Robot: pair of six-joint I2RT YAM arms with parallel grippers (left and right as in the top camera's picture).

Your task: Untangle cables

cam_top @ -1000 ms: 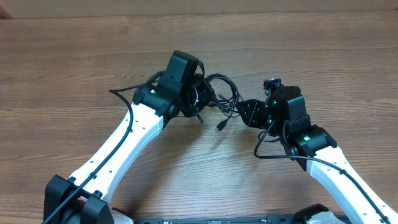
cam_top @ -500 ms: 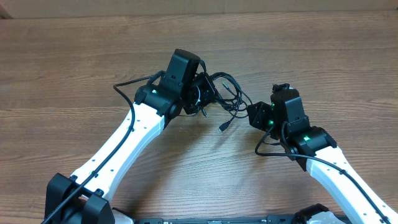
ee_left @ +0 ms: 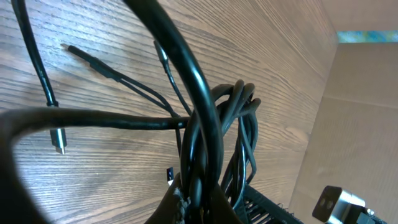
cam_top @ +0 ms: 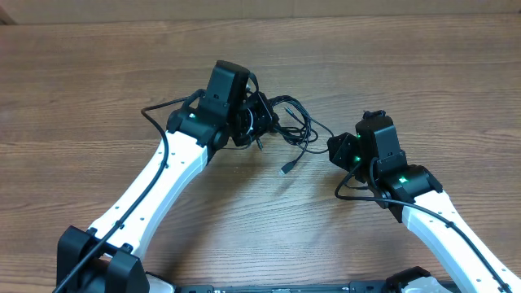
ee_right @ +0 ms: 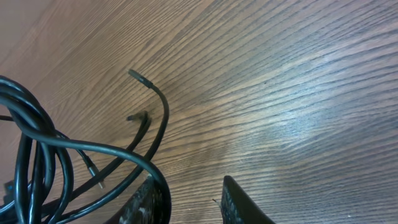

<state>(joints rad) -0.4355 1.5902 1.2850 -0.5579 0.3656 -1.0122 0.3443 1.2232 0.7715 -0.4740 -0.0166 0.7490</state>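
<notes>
Nearest to me, my right gripper is hovering low over the wooden table, sitting at about 4 o'clock from the cables. In the right wrist view its fingers are standing a modest way apart with bare wood grain showing between them, so it is clamping nothing. One thin black strand is curving down along the inner side of the finger at 9 o'clock, and I cannot tell whether it is touching that finger. A little farther out, a loose plug is trailing from the bunch at 6 o'clock, apart from both grippers. I cannot tell whether it is resting on the wood or hanging just above it. Beyond that, the cables are bunching in a small knot of overlapping black loops near the middle of the table, with a few strands spreading toward 3 o'clock. My left gripper is reaching in from 9 o'clock of that knot with its jaws closed tight on the bundle. In the left wrist view several strands are running together straight down into the grip, while others are fanning out over the wood. Farthest away, a pale tan board is running along the table's 12 o'clock edge.
</notes>
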